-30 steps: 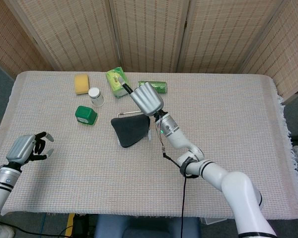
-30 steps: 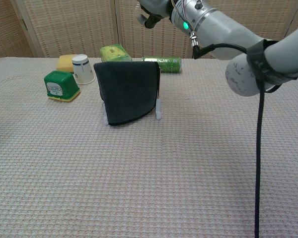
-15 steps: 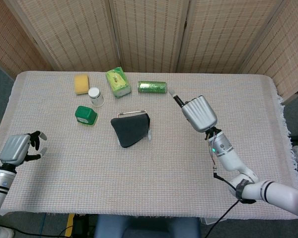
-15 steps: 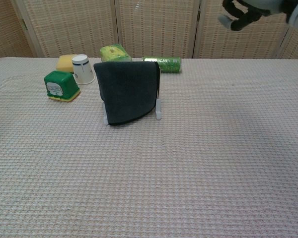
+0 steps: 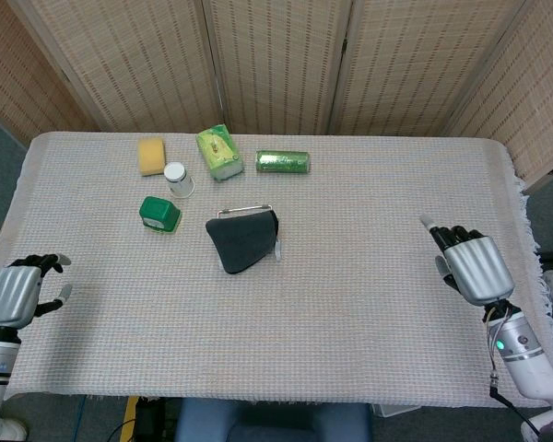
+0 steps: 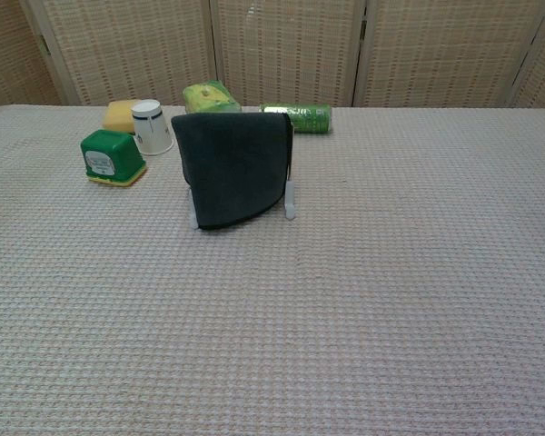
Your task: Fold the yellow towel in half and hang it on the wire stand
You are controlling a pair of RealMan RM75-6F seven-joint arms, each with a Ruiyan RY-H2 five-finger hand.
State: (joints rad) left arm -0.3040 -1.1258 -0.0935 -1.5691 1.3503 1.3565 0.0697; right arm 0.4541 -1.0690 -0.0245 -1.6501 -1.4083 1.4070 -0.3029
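A dark grey towel (image 5: 241,241) hangs folded over the wire stand (image 5: 250,211) near the middle of the table; no yellow towel shows in either view. In the chest view the towel (image 6: 232,168) drapes down the stand's front, and the stand's white feet (image 6: 290,207) poke out below it. My right hand (image 5: 475,267) is far from it by the table's right front edge, fingers apart and holding nothing. My left hand (image 5: 14,290) hovers at the left front edge, loosely open and empty. Neither hand appears in the chest view.
Behind the stand lie a yellow sponge (image 5: 151,155), a white cup (image 5: 176,177), a green tub (image 5: 158,214), a green tissue pack (image 5: 218,152) and a green can (image 5: 283,162) on its side. A woven screen closes off the back.
My right hand has swung from above the stand away to the right front edge. My left hand has drifted a little further left and toward the front edge. The towel stays on the stand.
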